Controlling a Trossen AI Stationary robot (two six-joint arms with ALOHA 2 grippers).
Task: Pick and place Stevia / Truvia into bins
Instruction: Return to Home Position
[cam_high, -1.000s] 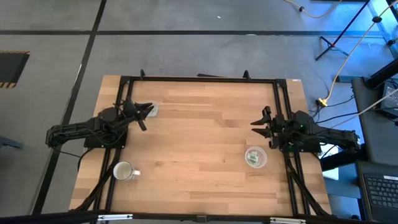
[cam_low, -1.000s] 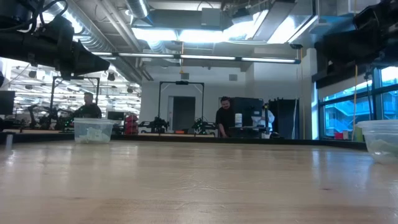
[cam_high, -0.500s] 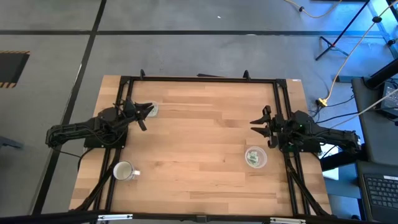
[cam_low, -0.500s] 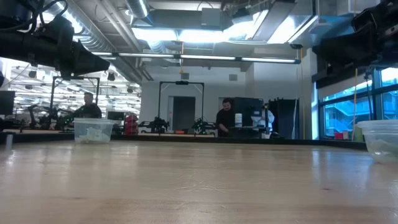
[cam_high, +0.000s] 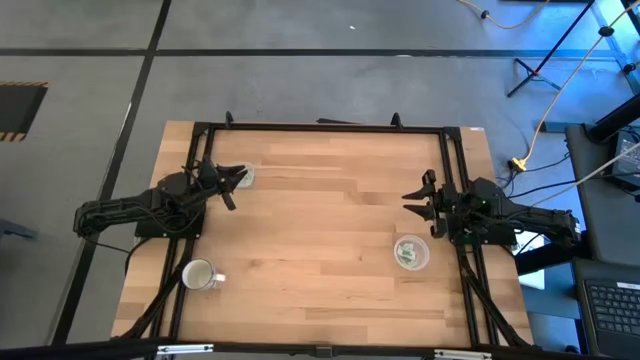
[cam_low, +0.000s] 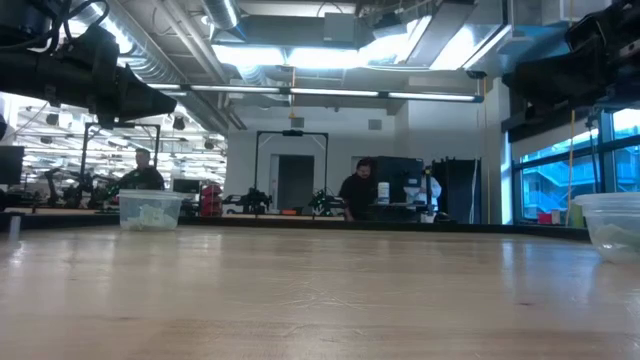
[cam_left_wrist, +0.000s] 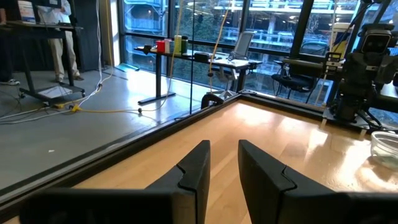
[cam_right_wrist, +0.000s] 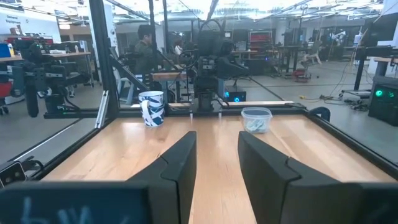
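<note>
Left claw (cam_left_wrist: 224, 148) hangs over the far left part of the pale wooden surface (cam_high: 320, 225), its two dark fingers (cam_left_wrist: 194, 177) parted by a narrow gap with nothing between them. Just beside its tip sits the first small clear plastic bin (cam_right_wrist: 256, 119), and pale green and white paper sachets (cam_right_wrist: 255, 126) lie heaped in its bottom. Across from it, the right claw (cam_right_wrist: 217, 137) hangs at the right edge of the surface, pointing back toward the left arm (cam_right_wrist: 208, 53). Its fingers are likewise a little apart and hold nothing. The second clear plastic bin (cam_high: 410, 253) stands on the near side of that claw, close to the right rail, and it too has sachets lying inside. From table height this second bin shows at the right, close up, while the first one stands farther off at the left. A white ceramic mug with a handle (cam_high: 198, 275) stands alone toward the near left corner, well apart from both bins. A black metal frame (cam_high: 320, 127) runs round the surface. Beyond it, in the lit workshop, a person (cam_low: 357, 190) stands at a bench and another person (cam_low: 140, 172) is farther left.
</note>
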